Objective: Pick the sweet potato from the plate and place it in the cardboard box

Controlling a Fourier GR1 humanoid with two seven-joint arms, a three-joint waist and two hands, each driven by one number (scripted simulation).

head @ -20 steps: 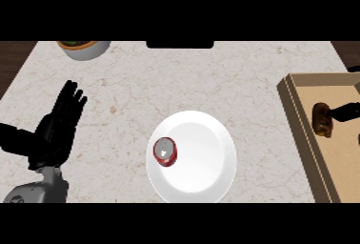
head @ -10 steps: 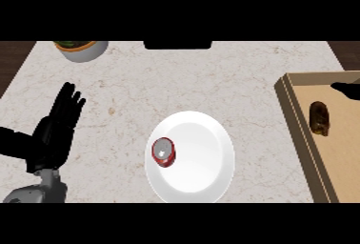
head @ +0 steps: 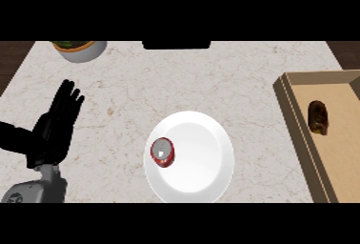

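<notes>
The brown sweet potato [head: 320, 117] lies on the floor of the cardboard box [head: 301, 138] at the counter's right edge. Nothing touches it. The white plate [head: 204, 169] sits at the lower middle of the counter and carries a small red, grey-topped round object [head: 163, 152] near its left rim. My left hand [head: 57, 126] rests open at the left, fingers straight and pointing up. My right hand does not show in the head view.
A white bowl [head: 81, 49] with brown and green contents stands at the far left corner. A black object [head: 175, 45] sits at the counter's far edge. The box runs past the view's right edge.
My right hand, which was over the sweet potato in the box, has drawn away out of the view's right side. The sweet potato stays in the box. The left hand barely moved.
</notes>
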